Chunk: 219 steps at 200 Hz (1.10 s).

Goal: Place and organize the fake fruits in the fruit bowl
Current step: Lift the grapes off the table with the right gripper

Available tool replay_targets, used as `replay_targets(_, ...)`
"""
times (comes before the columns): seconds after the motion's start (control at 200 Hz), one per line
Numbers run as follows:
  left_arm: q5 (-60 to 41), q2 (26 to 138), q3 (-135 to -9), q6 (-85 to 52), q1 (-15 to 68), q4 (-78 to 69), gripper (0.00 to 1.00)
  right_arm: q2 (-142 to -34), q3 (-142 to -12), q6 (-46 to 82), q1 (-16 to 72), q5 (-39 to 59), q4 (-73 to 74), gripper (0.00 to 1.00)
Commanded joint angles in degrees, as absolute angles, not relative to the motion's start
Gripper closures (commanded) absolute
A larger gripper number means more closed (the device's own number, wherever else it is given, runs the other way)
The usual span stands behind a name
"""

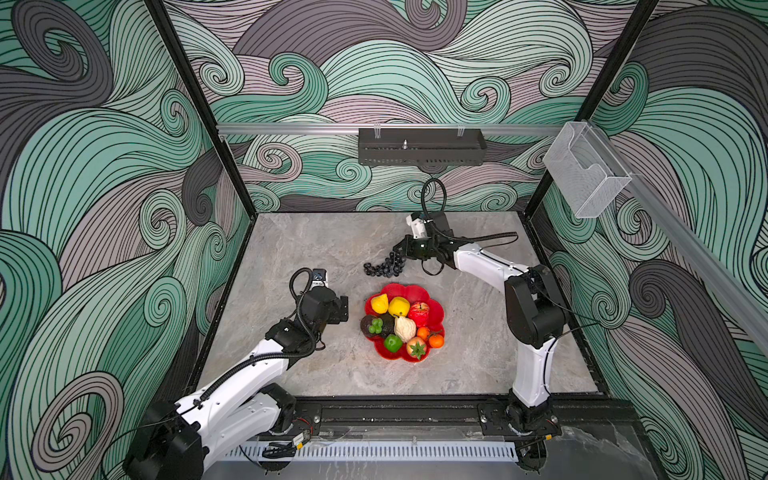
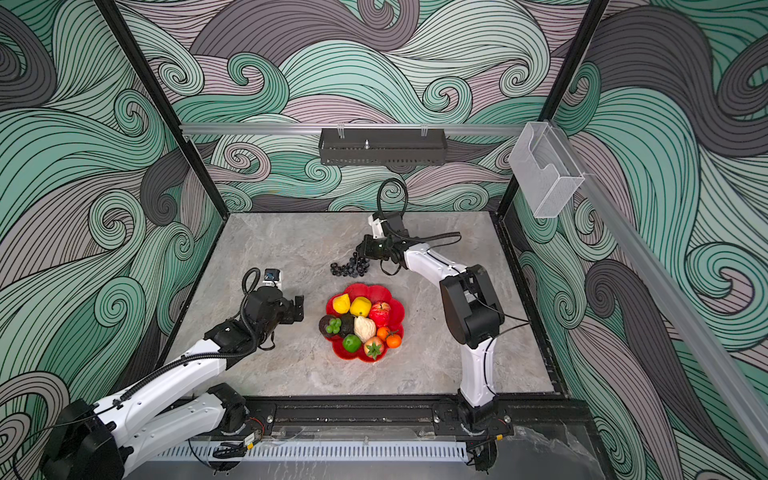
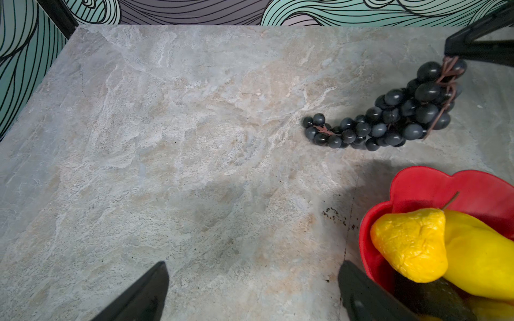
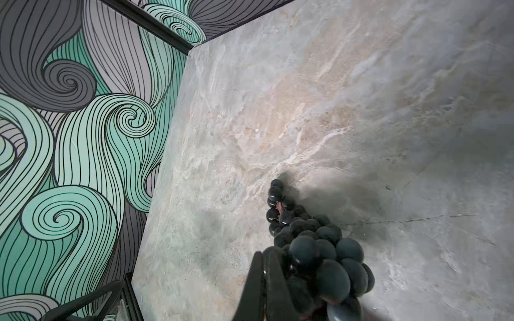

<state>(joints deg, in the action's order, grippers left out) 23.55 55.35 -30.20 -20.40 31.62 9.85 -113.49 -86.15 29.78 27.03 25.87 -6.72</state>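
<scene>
In both top views the red flower-shaped fruit bowl [image 1: 415, 289] [image 2: 376, 291] holds a yellow pear [image 1: 379, 303], lemon [image 1: 399, 306], red apple [image 1: 419, 313], avocados [image 1: 368, 324], cream pear [image 1: 404, 328], tangerines [image 1: 435, 340] and lime [image 1: 392, 343]. A black grape bunch [image 1: 384, 266] [image 3: 389, 119] [image 4: 319, 250] trails on the table behind the bowl, its stem end raised. My right gripper [image 1: 399, 248] [image 4: 262, 266] is shut on that stem end. To the left of the bowl my left gripper [image 1: 343, 309] [image 3: 251, 266] stands open over bare table, one finger close to the bowl's rim [image 3: 417, 180].
A black perforated tray [image 1: 422, 145] hangs on the back wall rail. A silver-white mesh basket [image 1: 586, 170] is mounted on the right wall rail. Patterned walls close the marble table [image 1: 324, 249] on three sides.
</scene>
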Motion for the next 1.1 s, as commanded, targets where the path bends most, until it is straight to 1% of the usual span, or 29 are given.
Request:
replay_targets(0.0,24.64,56.4,-32.85,-20.59,31.22,11.44,0.03,-111.74,-89.19,26.35,27.51,24.96,-11.65,1.0)
replay_targets(0.585,23.99,55.1,-33.31,-21.23,31.22,12.63,0.03,-109.48,-103.53,22.93,30.39,22.18,-25.76,1.0)
replay_targets(1.091,23.96,54.93,-33.66,-21.35,31.21,13.31,0.02,-101.45,-101.92,21.3,32.19,20.4,-29.06,1.0)
